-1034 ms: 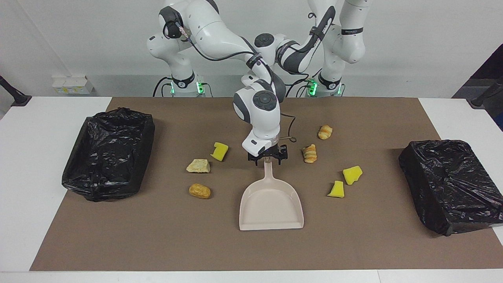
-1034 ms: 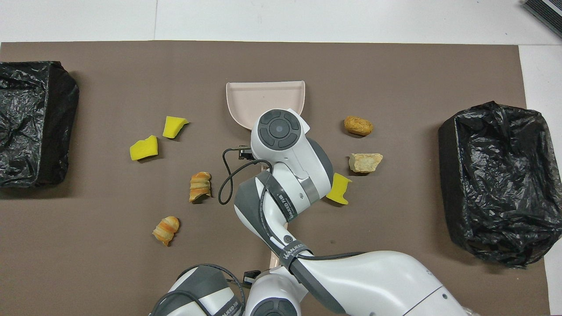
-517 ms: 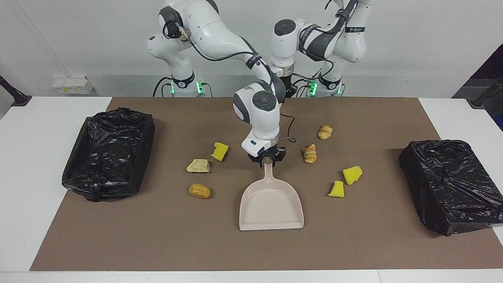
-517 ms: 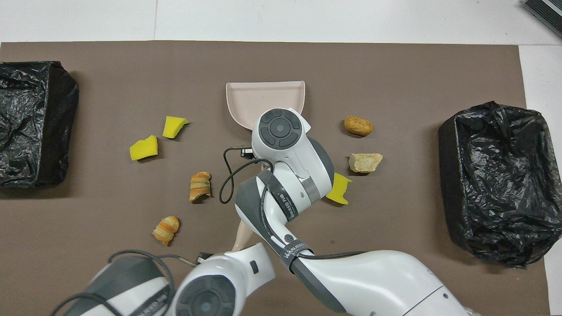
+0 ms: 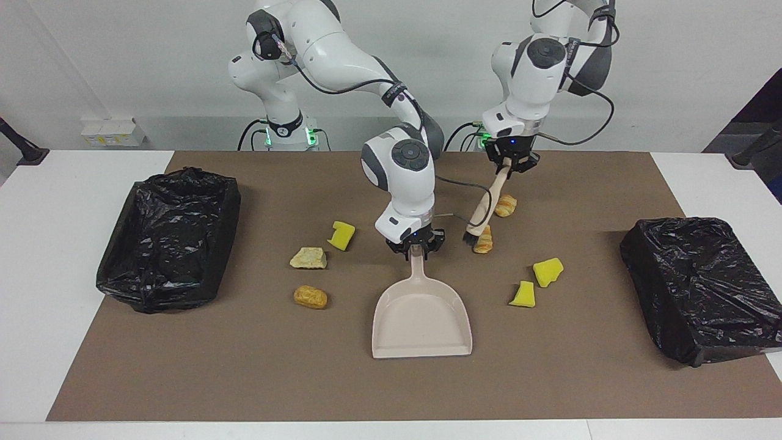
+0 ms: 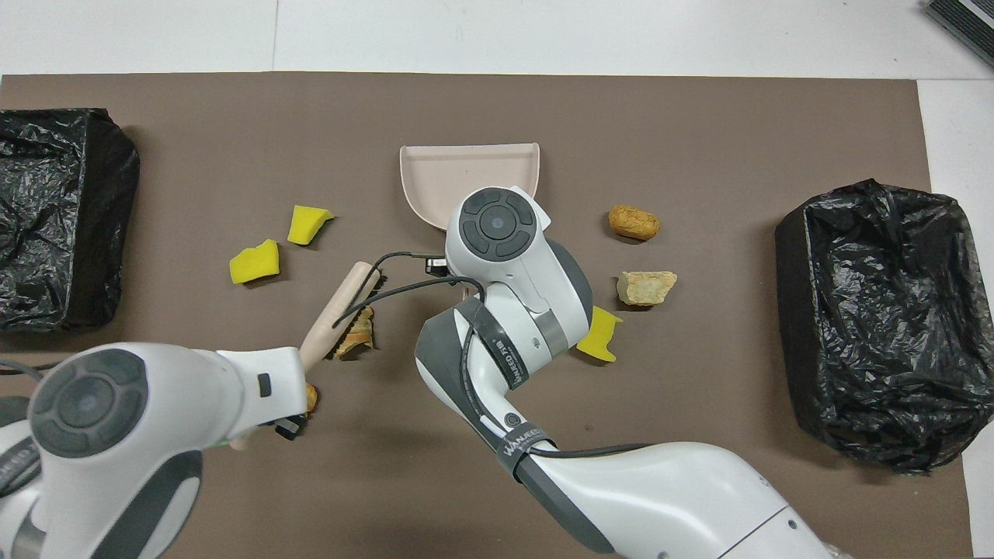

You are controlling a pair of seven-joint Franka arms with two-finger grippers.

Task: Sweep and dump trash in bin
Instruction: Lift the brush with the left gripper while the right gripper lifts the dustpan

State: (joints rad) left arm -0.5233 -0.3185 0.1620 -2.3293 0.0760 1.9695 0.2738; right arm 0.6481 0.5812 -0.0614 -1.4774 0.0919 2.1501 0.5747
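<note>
left gripper (image 5: 509,164): closed on the handle of the brush (image 5: 482,214), up in the air over the croissant nearest the robots (image 5: 505,205); the brush is held about level, bristles up in the air over the second croissant (image 5: 482,239), probably on its way past that piece to the yellow chunks.
right gripper (image 5: 416,250): closing around the handle of the dustpan (image 5: 421,321), low at the mat (image 5: 391,379); the pan lies flat with its open lip pointing away from the robots (a steady target for sweeping, I judge).
trash, near: the two croissants and a yellow sponge chunk (image 5: 342,235).
trash, middle: a pale bread lump (image 5: 308,258) and a yellow chunk (image 5: 547,271), either side of the pan.
trash, far: a brown roll (image 5: 310,297) and another yellow chunk (image 5: 523,295); all seven lie loose on the mat, none in the pan.
bins: black-lined bins (image 5: 168,238) (image 5: 702,287) sit at each end of the table, well apart from the pieces, so dumping needs a carry.
</note>
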